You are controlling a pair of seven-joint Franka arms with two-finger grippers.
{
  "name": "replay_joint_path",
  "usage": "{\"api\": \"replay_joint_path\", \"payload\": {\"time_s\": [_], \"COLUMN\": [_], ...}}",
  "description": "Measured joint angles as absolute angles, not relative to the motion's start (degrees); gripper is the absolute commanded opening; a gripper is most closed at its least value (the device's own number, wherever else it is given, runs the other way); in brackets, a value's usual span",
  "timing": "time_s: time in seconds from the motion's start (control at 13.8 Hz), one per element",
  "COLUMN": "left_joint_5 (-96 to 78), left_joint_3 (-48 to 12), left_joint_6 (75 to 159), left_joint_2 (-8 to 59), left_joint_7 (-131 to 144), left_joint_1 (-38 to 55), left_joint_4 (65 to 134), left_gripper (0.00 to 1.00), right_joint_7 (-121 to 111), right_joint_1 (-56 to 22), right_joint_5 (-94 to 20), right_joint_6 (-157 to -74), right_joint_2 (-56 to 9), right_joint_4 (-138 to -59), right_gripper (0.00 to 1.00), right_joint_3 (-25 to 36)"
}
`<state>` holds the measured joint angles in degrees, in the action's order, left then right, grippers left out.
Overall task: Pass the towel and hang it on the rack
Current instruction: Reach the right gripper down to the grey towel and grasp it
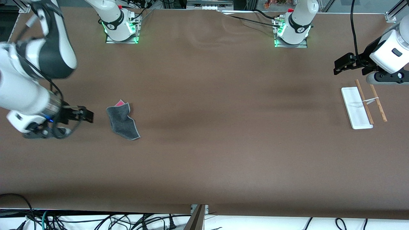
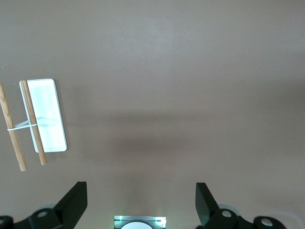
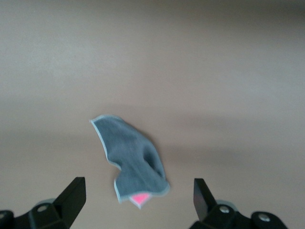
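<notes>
I'm seeing my right hand (image 1: 90, 115) hanging wide open with nothing in it, just beside the towel (image 1: 123, 122), which is lying crumpled on the bench (image 1: 211, 127) with a pink corner showing. My left hand (image 1: 336, 67) is waiting, spread wide and empty, near the rack (image 1: 358, 110) at its end.

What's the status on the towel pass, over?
Right end effector open, beside towel. Left end effector open, by rack. Towel crumpled on table, untouched. Nothing between them.
</notes>
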<state>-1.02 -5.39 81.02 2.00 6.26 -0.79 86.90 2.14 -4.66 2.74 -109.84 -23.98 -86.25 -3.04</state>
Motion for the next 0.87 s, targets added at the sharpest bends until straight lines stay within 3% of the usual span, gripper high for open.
{"api": "replay_joint_path", "payload": {"time_s": [0.43,0.87], "left_joint_5": [-1.0,-1.0], "left_joint_3": [-5.3,-5.3], "left_joint_6": [81.0,80.9], "left_joint_2": [2.0,2.0], "left_joint_7": [6.3,6.3], "left_joint_1": [-0.8,-0.9], "left_joint_4": [87.0,87.1], "left_gripper": [1.00,1.00], "right_joint_7": [2.1,2.1], "right_joint_1": [-9.4,-13.9], "right_joint_5": [2.7,2.8], "right_joint_6": [-124.9,-126.9], "right_joint_2": [-35.0,-41.7], "right_joint_4": [-86.3,-87.3], "right_gripper": [1.00,1.00], "right_joint_3": [-3.1,-3.1]}}
